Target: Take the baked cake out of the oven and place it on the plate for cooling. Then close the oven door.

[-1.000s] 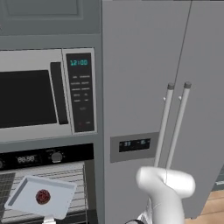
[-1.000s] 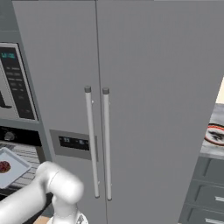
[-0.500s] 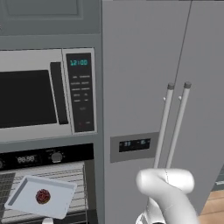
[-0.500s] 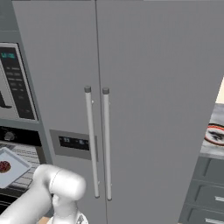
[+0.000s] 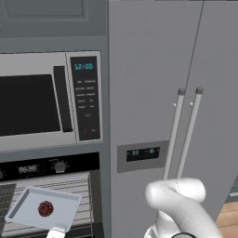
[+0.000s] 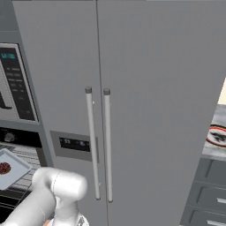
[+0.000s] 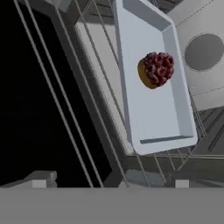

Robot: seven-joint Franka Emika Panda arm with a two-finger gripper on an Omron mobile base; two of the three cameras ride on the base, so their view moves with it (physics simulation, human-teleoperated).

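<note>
Dark brown with a reddish, berry-like top, the baked cake (image 7: 156, 70) is seen lying on a pale grey-blue baking tray (image 7: 148, 113), near the middle of it and apart from the tray's raised rim. The tray is carried on the wire rack (image 7: 98, 113) of the oven (image 5: 51, 168), whose black control strip with knobs and a small display is seen in the left base view directly below the silver-framed microwave (image 5: 51, 100). In that view the cake (image 5: 45, 208) is found near the middle of the tray (image 5: 25, 204), which juts forward out of the oven cavity. In the right base view the tray (image 6: 14, 170) with the cake (image 6: 4, 167) is seen at the far left edge, beside the tall grey refrigerator (image 6: 145, 88) with its paired vertical handles.

The hand (image 7: 110, 183) is held spread wide, its two finger tips well apart at the bottom of the hand view, with nothing gripped between them; the tray and cake are seen beyond it, untouched.

A plate (image 6: 218, 135) with a red rim is seen on the tabletop (image 6: 212, 150) right of the refrigerator.
</note>
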